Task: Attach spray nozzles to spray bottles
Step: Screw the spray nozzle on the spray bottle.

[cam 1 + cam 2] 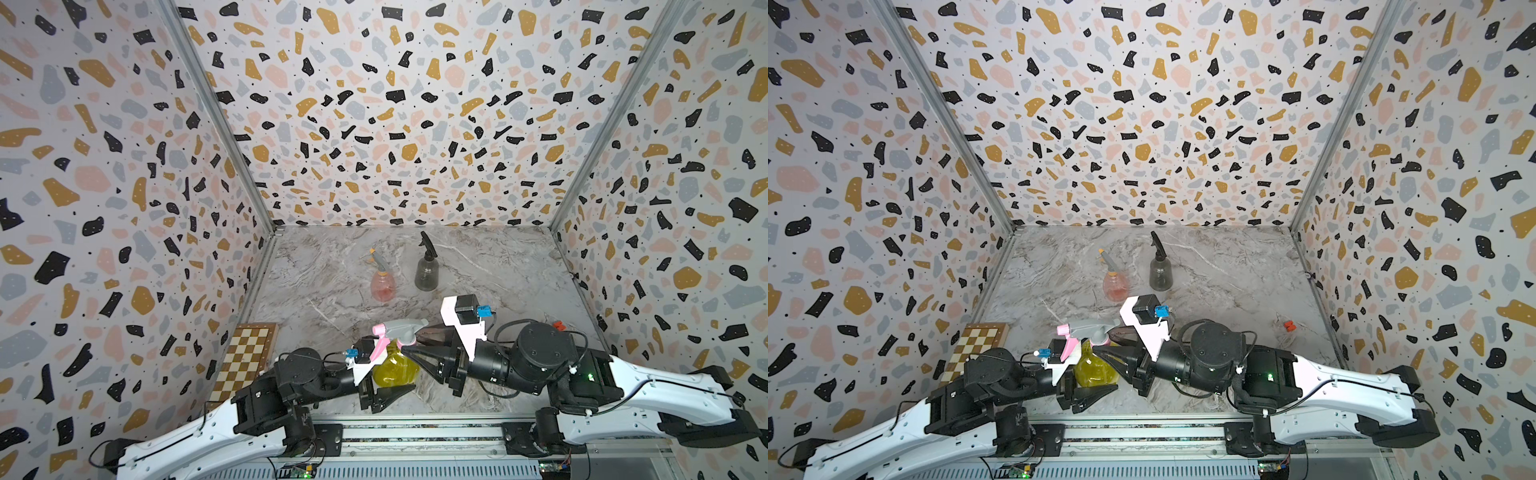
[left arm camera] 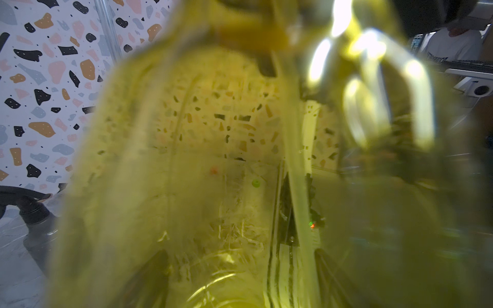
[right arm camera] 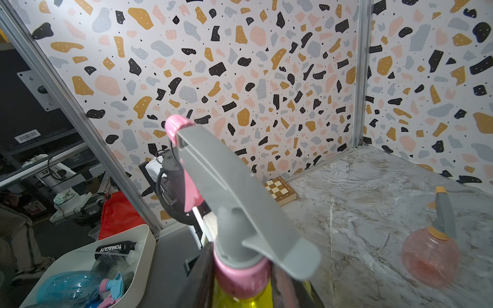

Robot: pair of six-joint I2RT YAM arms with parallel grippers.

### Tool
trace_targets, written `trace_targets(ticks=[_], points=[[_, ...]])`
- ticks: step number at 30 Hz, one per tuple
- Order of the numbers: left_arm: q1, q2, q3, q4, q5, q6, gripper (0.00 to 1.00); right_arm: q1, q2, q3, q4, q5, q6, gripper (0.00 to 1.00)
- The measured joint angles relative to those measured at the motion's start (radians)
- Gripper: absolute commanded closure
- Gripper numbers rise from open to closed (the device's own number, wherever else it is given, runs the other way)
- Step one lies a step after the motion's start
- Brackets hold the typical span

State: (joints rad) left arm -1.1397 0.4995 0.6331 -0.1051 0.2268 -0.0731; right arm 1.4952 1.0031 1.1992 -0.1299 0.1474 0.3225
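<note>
Yellow translucent plastic forms the round yellow bottle (image 1: 392, 365) near the marble bench's (image 1: 519, 282) front edge. The left gripper (image 1: 390, 374) is closed on its belly, one finger hidden behind it, and the right gripper (image 1: 409, 341) pinches the pink collar of the grey-and-pink nozzle (image 1: 401, 328) on its neck. Toward the back edge stand a rounded pink bottle (image 1: 382, 286) and a smoky grey bottle (image 1: 427, 276), each wearing a nozzle: three bottles, three nozzles.

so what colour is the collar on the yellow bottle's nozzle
Pink; the collar shows best in the right wrist view.
</note>
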Motion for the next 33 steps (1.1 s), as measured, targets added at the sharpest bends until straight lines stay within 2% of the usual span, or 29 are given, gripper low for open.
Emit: trace_targets(ticks=[3, 12, 33], points=[[0.0, 0.005, 0.006, -0.001, 0.029, 0.006, 1.0, 0.01, -0.02, -0.002, 0.0, -0.004, -0.032, 0.71], [0.001, 0.037, 0.03, 0.0, 0.095, 0.006, 1.0, 0.017, -0.035, 0.001, -0.02, -0.025, -0.099, 0.68], [0.001, 0.047, 0.042, -0.002, 0.124, 0.006, 1.0, 0.022, -0.042, 0.014, -0.034, -0.024, -0.109, 0.64]])
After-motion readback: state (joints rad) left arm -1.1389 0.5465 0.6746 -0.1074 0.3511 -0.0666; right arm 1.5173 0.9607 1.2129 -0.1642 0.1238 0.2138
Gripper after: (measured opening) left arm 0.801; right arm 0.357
